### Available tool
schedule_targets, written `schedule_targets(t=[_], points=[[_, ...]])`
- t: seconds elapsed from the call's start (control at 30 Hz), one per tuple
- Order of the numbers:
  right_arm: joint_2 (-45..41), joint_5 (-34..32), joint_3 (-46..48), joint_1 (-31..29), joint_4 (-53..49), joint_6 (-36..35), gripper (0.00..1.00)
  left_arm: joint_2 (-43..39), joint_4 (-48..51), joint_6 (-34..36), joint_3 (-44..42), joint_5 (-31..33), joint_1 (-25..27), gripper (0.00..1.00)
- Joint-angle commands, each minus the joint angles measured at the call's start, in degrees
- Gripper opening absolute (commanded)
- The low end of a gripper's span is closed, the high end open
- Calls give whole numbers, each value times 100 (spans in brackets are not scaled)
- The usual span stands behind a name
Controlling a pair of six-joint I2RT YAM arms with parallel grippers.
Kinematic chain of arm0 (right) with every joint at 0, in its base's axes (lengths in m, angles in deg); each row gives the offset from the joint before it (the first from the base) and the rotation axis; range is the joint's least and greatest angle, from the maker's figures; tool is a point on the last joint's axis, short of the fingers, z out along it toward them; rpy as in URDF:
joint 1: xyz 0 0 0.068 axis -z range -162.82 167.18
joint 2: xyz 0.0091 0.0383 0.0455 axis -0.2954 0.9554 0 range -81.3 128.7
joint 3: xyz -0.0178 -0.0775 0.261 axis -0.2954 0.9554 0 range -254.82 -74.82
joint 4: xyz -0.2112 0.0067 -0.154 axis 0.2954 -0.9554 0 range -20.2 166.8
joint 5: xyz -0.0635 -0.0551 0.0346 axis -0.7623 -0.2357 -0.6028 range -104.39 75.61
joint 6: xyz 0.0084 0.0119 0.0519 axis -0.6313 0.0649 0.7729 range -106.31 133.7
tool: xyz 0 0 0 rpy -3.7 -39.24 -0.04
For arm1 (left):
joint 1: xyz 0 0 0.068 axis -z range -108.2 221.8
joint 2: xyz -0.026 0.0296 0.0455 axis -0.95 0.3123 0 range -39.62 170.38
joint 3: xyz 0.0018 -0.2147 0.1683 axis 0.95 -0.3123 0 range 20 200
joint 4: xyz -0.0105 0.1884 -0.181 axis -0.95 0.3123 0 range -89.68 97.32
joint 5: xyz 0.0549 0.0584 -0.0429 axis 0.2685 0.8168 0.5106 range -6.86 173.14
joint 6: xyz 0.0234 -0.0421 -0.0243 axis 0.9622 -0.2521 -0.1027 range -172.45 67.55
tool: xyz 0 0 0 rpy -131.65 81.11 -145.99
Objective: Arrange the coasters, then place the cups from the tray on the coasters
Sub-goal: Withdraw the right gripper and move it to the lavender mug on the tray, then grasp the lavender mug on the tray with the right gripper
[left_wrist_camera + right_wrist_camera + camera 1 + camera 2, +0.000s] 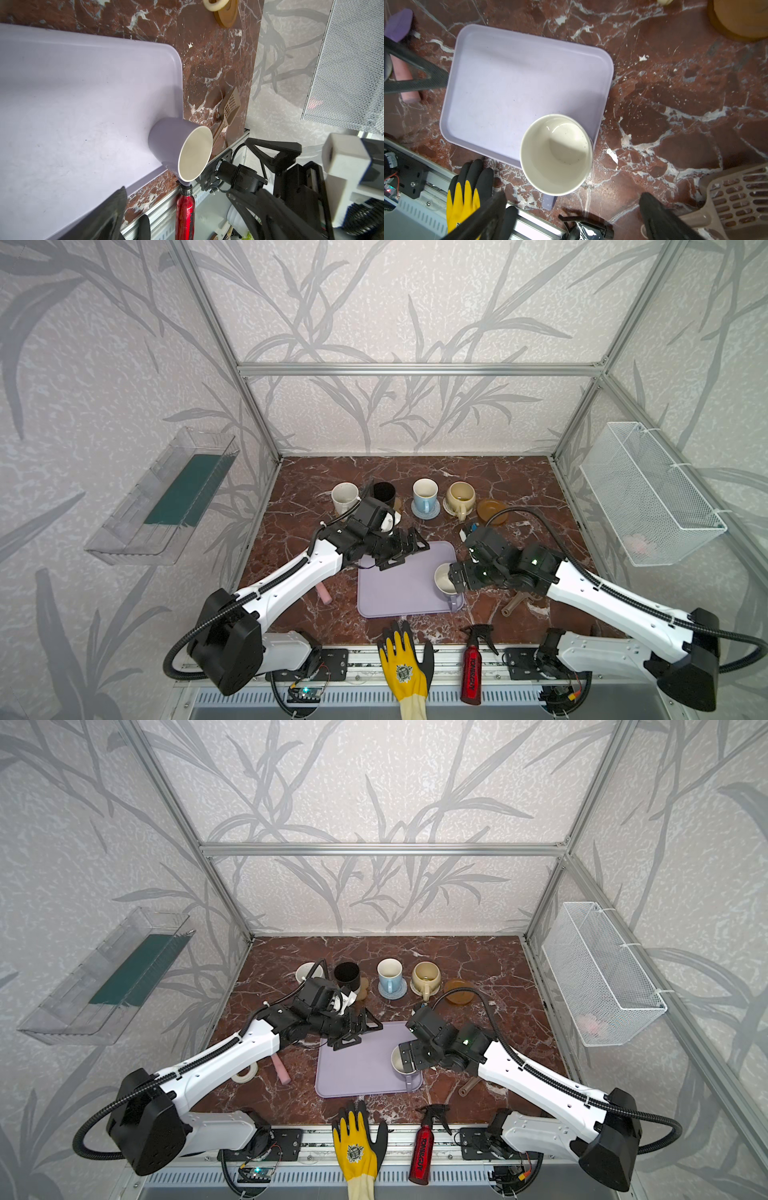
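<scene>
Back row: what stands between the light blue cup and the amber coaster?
The beige-yellow cup stands between the light blue cup and the amber coaster; both top views show it.

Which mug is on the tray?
The lavender-grey mug, at the tray's near right corner; the white mug, black mug, blue mug and beige mug stand at the back.

Premises: a robotics lab test cell, dressed to pass for a domestic room.

Evidence: an aluminium frame boxes in the workspace. Its panels carry leaf-print wallpaper, and the tabletop is red marble-patterned. A left arm and right arm are mounted on a rail along the front edge, with a bare circuit board and loose wiring below. A wire basket and clear bin hang on the side panels.
</scene>
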Motion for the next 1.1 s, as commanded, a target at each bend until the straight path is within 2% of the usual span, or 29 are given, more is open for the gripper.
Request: schedule_targets(t=[0.0, 0.23, 0.43, 0.7, 0.87, 1.07], points=[[-89, -262, 150, -262, -191, 509, 99, -159, 62, 39, -210, 34, 199, 99], [-205, -500, 697, -1016, 199, 1075, 99, -156, -213, -166, -603, 260, 500, 99], [-73, -743, 1002, -1329, 579, 1296, 99, -30, -520, -353, -841, 261, 623, 99], [250, -818, 1299, -1429, 1213, 1392, 87, 12, -705, -452, -1028, 380, 679, 99], [586, -876, 1243, -1506, 1201, 1424, 79, 56, -829, -519, -1127, 382, 689, 99], [594, -1004, 1439, -1512, 1370, 1690, 63, 53, -862, -549, -1159, 403, 700, 98]])
